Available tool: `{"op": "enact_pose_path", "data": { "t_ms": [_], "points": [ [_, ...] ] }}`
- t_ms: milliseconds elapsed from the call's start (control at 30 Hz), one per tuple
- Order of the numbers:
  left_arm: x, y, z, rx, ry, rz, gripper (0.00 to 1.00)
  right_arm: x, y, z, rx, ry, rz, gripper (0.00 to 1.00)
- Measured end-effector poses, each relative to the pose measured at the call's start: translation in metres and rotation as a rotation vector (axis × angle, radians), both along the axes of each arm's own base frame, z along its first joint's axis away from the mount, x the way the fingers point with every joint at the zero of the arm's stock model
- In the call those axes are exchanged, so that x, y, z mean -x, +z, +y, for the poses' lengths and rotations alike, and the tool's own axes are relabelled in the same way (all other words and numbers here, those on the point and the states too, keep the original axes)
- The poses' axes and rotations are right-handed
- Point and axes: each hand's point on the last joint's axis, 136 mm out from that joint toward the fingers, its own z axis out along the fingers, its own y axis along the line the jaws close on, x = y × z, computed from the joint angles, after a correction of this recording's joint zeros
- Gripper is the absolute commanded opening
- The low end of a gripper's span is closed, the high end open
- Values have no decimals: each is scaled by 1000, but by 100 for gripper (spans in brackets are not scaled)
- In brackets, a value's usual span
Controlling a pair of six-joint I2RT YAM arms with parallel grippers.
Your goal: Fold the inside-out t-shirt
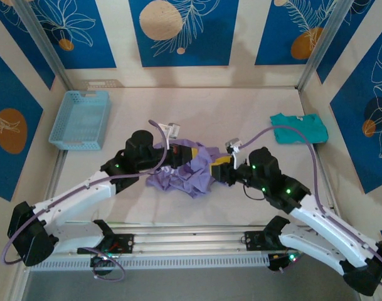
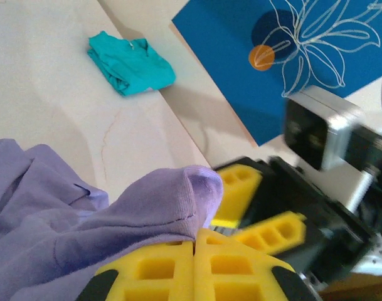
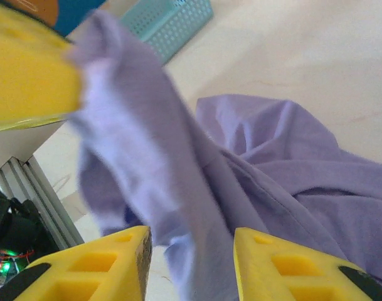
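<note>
Your lavender t-shirt (image 1: 178, 179) lies crumpled in a heap near the middle of the desk (image 1: 197, 106), toward its near edge, and both arms reach in high from either side so the hands meet over it. Your left hand (image 1: 185, 152) is clamped tight on a raised fold of the purple cloth, while your right hand (image 1: 221, 166) stands partly open with cloth hanging loose between its fingers (image 3: 96, 266). A light blue basket (image 1: 81, 119) sits by the far left corner and a folded teal shirt (image 1: 298, 127) near the right edge, both well apart from the heap.

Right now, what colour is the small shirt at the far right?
Teal-green shirt, best in the left wrist view.
</note>
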Motion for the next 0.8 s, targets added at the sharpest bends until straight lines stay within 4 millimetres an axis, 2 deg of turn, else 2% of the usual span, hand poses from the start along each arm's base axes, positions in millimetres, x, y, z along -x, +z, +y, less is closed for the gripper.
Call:
{"op": "enact_pose_path", "data": {
  "t_ms": [100, 233, 433, 500, 600, 667, 700, 800],
  "points": [
    [-3, -3, -3, 3, 17, 12, 0, 14, 6, 6, -10, 50, -48, 37],
    [-3, -4, -6, 7, 24, 22, 0, 22, 6, 25, 9, 106, -89, 40],
    [-1, 0, -9, 22, 20, 21, 0, 1, -23, 41, 144, 68, -79, 43],
    [-1, 0, -10, 25, 19, 19, 0, -7, -27, 42, 171, 43, -88, 38],
    [0, 2, -10, 29, 17, 15, 0, -14, -27, 43, 179, 19, -106, 14],
    [0, 2, -10, 29, 17, 15, 0, -18, -24, 41, 174, 8, -116, 3],
    [0, 1, -10, 28, 17, 16, 0, -20, -22, 40, 169, 2, -122, 0],
    [-1, 2, -10, 32, 18, 17, 0, -25, -14, 37, 137, -5, -133, 0]
  ]
}}
